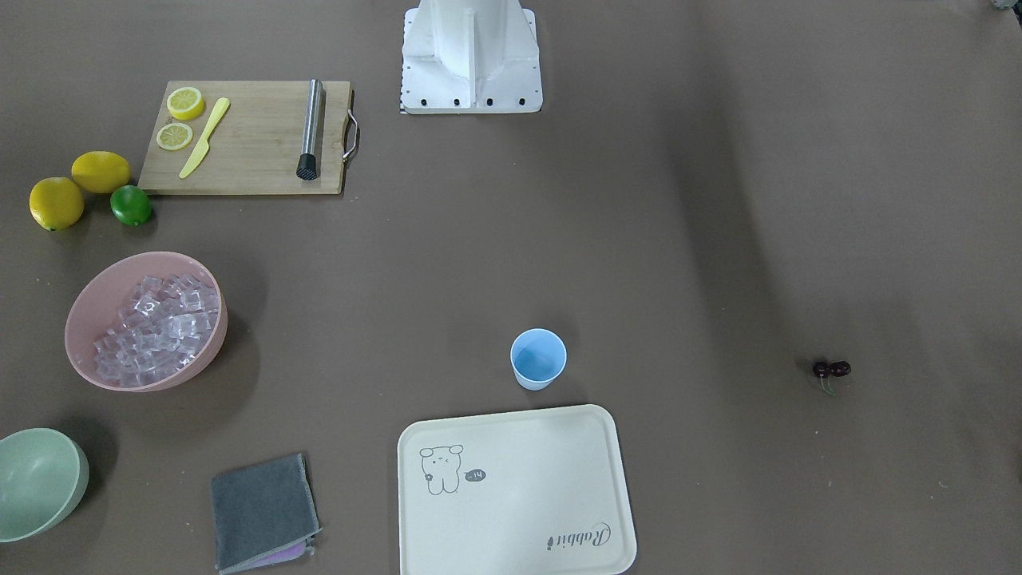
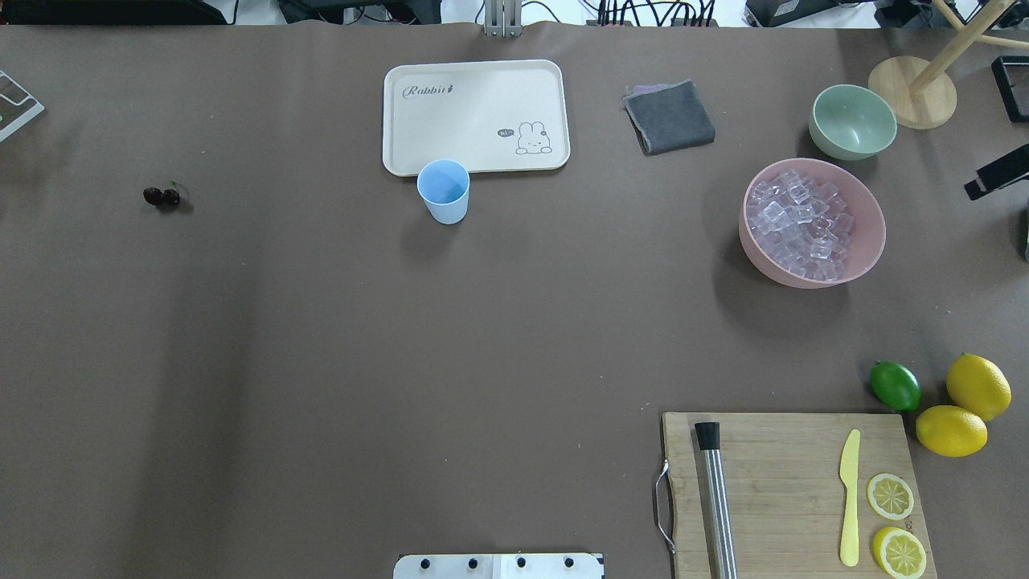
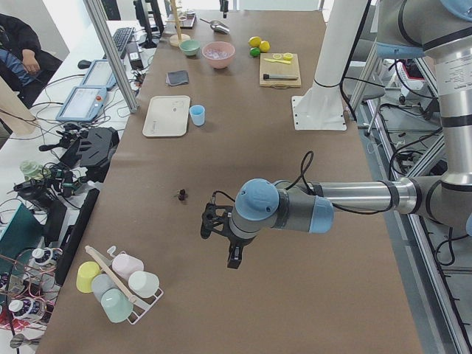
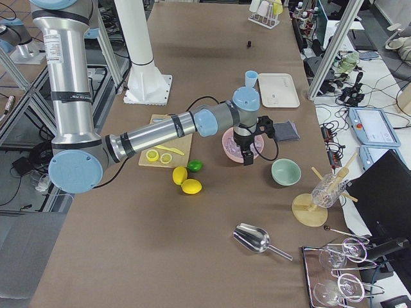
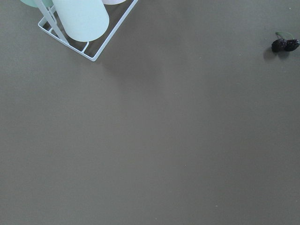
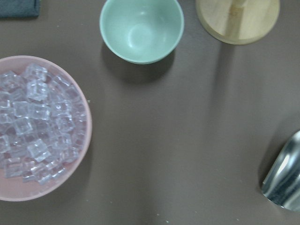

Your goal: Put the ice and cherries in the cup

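Nothing done: cup (image 1: 538, 359) empty, ice (image 1: 156, 327) in pink bowl (image 1: 86, 307), cherries (image 1: 831, 369) on surface (image 1: 559, 239). Left claw (image 3: 220, 240) and right claw (image 4: 247, 154) are spread.

Long table (image 2: 321, 362) under a matte brown cover, lit evenly, shadows soft. In the exterior left view, at 10 o'clock, white side bench (image 3: 82, 46) with tablets (image 3: 80, 104) and keyboard (image 3: 122, 37); aluminium frame post (image 3: 114, 55) slanting up at 11 o'clock.

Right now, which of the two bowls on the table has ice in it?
The wide pink plastic bowl, heaped with small clear ice cubes; the smaller pale green bowl beside it is empty.
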### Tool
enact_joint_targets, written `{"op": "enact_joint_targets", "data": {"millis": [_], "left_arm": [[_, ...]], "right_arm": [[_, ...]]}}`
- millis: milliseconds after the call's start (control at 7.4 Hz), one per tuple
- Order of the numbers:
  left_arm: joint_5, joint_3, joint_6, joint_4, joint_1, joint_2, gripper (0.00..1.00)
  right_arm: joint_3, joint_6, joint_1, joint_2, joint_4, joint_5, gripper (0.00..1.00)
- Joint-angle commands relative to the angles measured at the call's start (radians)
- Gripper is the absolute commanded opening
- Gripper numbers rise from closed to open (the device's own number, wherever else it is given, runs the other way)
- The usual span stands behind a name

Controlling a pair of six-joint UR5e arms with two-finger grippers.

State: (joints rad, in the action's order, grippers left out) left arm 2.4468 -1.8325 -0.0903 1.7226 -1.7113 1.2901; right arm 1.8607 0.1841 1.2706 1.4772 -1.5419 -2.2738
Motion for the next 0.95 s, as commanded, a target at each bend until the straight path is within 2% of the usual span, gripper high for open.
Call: {"op": "enact_joint_targets", "data": {"millis": [0,135,405,811], "left_arm": [[0.001,0.01,0.001,0.0,-0.001,0.0,0.98],[0.001,0.012,0.001,-0.001,-0.001,-0.002,0.98],[0.003,0.021,0.0,0.006,-0.005,-0.002,0.98],[0.003,0.022,-0.006,0.008,-0.011,-0.002,0.98]], "right_arm": [[0.0,0.143,-0.124,-0.09,0.002,0.043,0.98],[-0.008,0.199,-0.158,-0.139,0.002,0.046,0.98],[-0.026,0.325,-0.268,-0.214,0.002,0.144,0.98],[-0.067,0.33,-0.275,-0.221,0.002,0.148,0.96]]}}
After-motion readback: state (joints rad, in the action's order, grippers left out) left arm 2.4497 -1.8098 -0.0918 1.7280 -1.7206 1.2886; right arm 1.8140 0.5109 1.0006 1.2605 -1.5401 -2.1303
